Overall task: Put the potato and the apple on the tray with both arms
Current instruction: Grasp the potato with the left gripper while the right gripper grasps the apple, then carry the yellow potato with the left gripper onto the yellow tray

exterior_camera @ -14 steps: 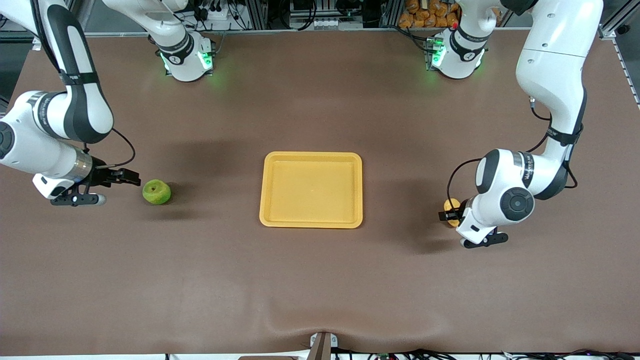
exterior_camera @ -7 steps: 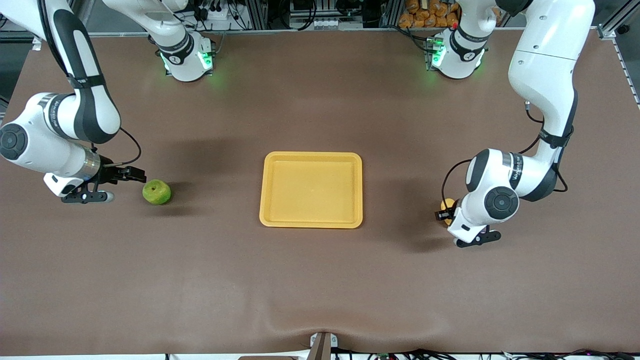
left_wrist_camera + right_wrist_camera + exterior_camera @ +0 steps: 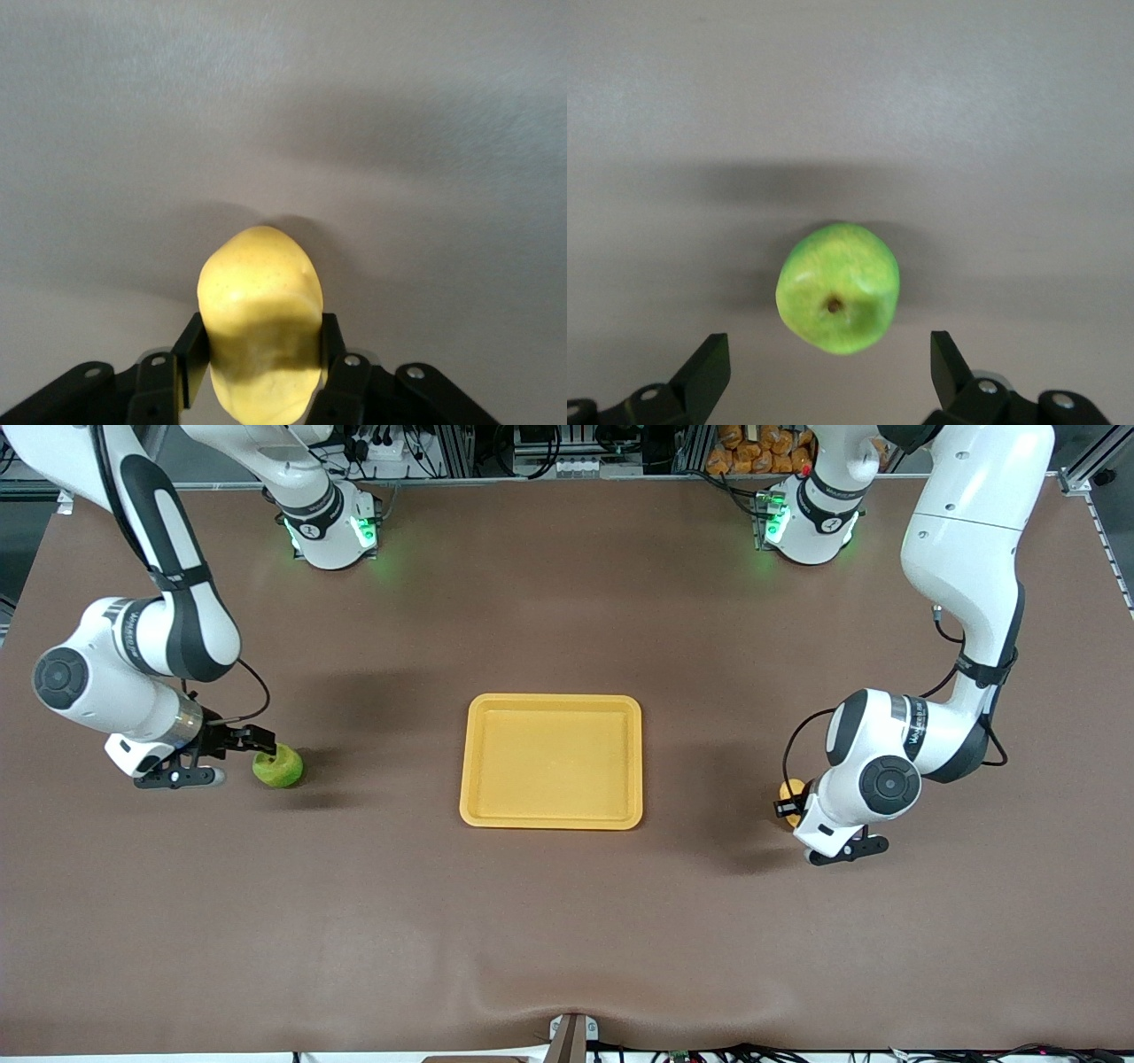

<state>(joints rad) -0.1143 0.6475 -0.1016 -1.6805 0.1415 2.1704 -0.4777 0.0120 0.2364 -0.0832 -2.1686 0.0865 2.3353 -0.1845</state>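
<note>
Our left gripper [image 3: 259,367] is pinching the potato [image 3: 259,332]; our right gripper [image 3: 831,372] is hanging spread wide beside the apple [image 3: 838,288].

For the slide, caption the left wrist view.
Left gripper shut on the smooth yellow oblong potato, low over the brown table.

High front camera faces both arms; wrist cameras look down close
</note>
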